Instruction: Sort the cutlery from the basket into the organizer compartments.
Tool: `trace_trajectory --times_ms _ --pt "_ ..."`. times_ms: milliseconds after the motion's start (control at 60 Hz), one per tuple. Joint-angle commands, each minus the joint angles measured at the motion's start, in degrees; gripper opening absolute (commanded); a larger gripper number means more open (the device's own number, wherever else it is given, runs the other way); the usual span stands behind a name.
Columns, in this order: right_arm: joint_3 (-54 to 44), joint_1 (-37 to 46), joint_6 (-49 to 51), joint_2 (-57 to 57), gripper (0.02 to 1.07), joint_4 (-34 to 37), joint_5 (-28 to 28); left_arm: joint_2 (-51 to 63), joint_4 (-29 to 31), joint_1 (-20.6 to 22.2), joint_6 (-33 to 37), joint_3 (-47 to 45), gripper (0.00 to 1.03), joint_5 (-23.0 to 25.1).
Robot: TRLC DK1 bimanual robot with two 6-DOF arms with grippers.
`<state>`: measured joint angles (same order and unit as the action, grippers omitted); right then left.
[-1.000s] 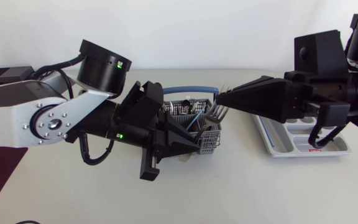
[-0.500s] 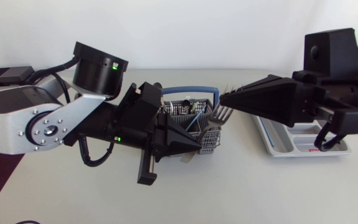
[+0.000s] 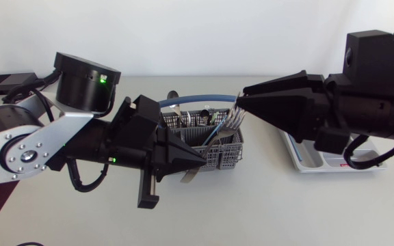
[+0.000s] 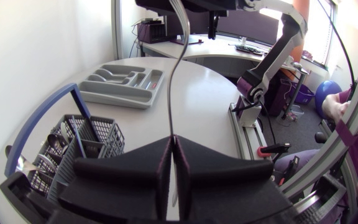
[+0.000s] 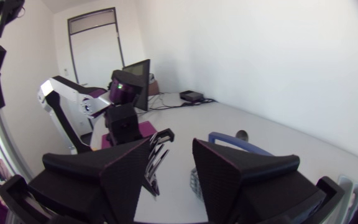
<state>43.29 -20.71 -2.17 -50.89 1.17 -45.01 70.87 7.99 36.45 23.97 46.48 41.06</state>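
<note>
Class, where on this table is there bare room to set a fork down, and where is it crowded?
Bare: the tabletop strip in front of the basket and organizer, and the gap between those two. Crowded: over the basket, where the left gripper, shut on a cutlery piece, and the open right gripper meet.

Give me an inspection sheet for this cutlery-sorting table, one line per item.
Surface: pale table, no spills seen.
Job's things: mesh basket with a blue handle holds cutlery; grey organizer beside it, partly under the right arm; fork held over the basket.
Clutter: black box at the far left corner.
Grippers: left gripper shut on the fork's handle; right gripper open, tines between its fingers.
Cables: black cable loops hang under both arms.
Surroundings: nothing seen.
</note>
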Motion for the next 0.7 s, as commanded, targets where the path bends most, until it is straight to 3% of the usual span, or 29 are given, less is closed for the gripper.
trace_trajectory --times_ms 0,150,267,683 --pt "-2.59 -2.93 4.46 1.24 0.73 0.85 8.89 -2.23 -0.43 0.56 1.35 -1.04 0.02 1.83" --pt "-3.91 -6.45 8.06 3.26 0.74 0.85 20.84 -3.11 -0.52 0.73 1.52 -1.83 0.02 1.31" --pt "-4.09 -6.89 8.85 4.66 0.75 0.94 24.62 -3.37 -0.61 0.82 1.61 -2.09 0.02 0.78" --pt "-4.70 -5.66 9.29 5.72 0.77 1.20 25.33 -3.02 -1.31 2.05 1.79 -2.53 0.02 -2.74"
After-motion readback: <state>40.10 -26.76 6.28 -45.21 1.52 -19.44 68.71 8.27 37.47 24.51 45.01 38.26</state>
